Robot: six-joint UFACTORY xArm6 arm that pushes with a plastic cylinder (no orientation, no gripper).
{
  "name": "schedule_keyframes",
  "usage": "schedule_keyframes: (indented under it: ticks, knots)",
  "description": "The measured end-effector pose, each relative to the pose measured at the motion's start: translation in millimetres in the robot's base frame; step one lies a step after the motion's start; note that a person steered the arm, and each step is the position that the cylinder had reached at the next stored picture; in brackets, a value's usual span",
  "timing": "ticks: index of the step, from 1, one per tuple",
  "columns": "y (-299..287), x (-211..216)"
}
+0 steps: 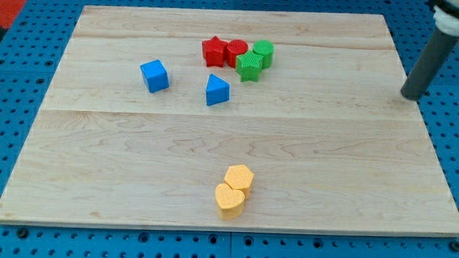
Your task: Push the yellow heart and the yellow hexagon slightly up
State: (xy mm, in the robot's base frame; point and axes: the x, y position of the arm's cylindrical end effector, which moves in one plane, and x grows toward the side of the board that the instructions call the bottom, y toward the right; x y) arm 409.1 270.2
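Note:
The yellow heart (pixel 229 201) lies near the view's bottom middle of the wooden board (pixel 98 163). The yellow hexagon (pixel 239 177) sits just above it and a little right, touching it. My tip (pixel 409 96) is at the view's right edge of the board, far up and right of both yellow blocks, touching no block.
A blue cube (pixel 154 75) and a blue triangular block (pixel 217 90) sit upper left of centre. A red star (pixel 214 51), a red cylinder (pixel 237 51), a green star-like block (pixel 248 66) and a green cylinder (pixel 263 52) cluster at the top middle.

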Motion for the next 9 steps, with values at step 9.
schedule_keyframes:
  ticks: [9]
  knots:
    - [-269,165]
